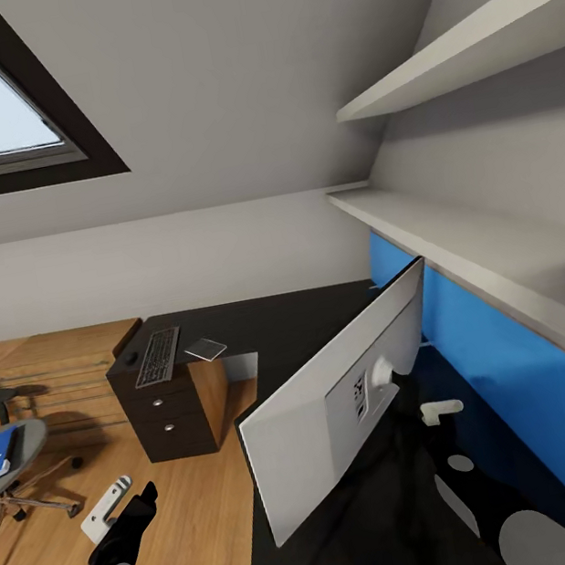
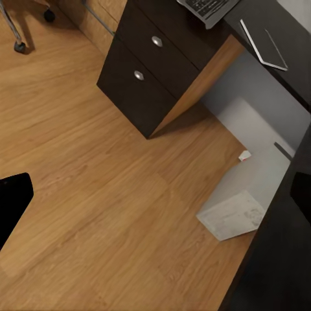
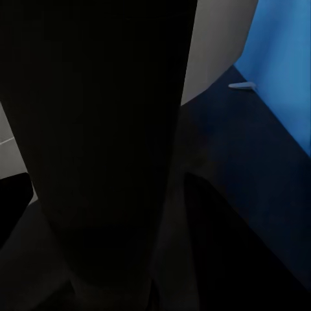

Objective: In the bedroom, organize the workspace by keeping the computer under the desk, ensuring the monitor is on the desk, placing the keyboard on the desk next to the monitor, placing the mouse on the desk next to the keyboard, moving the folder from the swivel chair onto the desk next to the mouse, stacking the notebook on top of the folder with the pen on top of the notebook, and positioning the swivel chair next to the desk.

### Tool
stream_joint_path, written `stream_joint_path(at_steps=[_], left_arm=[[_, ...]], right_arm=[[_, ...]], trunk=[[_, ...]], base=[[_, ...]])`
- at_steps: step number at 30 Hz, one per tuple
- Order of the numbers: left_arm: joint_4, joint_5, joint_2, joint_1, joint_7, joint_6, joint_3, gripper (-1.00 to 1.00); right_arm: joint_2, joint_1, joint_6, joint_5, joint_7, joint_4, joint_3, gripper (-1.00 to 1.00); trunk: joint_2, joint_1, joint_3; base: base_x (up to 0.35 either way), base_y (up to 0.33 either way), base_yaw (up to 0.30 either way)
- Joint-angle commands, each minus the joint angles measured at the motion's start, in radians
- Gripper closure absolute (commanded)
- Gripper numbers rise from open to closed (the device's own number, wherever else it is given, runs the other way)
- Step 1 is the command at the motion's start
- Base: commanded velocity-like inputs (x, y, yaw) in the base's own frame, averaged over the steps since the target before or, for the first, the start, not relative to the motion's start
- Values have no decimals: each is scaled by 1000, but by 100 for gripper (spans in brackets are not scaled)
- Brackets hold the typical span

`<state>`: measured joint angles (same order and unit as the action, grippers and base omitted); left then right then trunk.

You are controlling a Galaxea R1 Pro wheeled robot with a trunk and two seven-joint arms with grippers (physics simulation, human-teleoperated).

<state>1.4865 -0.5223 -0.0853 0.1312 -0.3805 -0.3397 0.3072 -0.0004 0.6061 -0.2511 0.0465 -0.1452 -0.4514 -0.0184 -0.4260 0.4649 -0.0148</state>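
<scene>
Monitor (image 1: 341,402) back-on, screen hidden | swivel chair (image 1: 15,450) cut off | left jaws' state unclear

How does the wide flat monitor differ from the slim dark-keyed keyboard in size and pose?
The wide flat monitor is held upright in the right gripper, its light grey back showing; the slim dark-keyed keyboard lies flat. The monitor looks far larger and nearer; the keyboard lies at the far end. Only the keyboard rests on the glossy black desk.

The right gripper holds the monitor (image 1: 341,402) over the desk (image 1: 298,317), the keyboard (image 1: 157,356) at its far-left end.
</scene>
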Motion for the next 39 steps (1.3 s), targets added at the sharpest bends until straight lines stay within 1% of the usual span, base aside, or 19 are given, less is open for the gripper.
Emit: stream_joint_path(at_steps=[1,7,18,39], left_arm=[[1,-9,-1,1,-5,-4,1,-100],[1,-9,-1,1,-5,-4,1,-100],[1,-10,-1,1,-3,-4,1,-100],[1,-10,-1,1,-3,-4,1,-100]], right_arm=[[0,1,-4,6,-2,-1,-2,100],[0,1,-4,6,-2,-1,-3,100],[0,1,-4,6,-2,-1,-3,100],[0,1,-3,6,-4,-1,-3,100]], trunk=[[-2,0,-1],[-2,0,-1],[-2,0,2],[-2,0,2]], base=[[0,0,0],[0,0,-45],[0,0,-177],[0,0,-4]])
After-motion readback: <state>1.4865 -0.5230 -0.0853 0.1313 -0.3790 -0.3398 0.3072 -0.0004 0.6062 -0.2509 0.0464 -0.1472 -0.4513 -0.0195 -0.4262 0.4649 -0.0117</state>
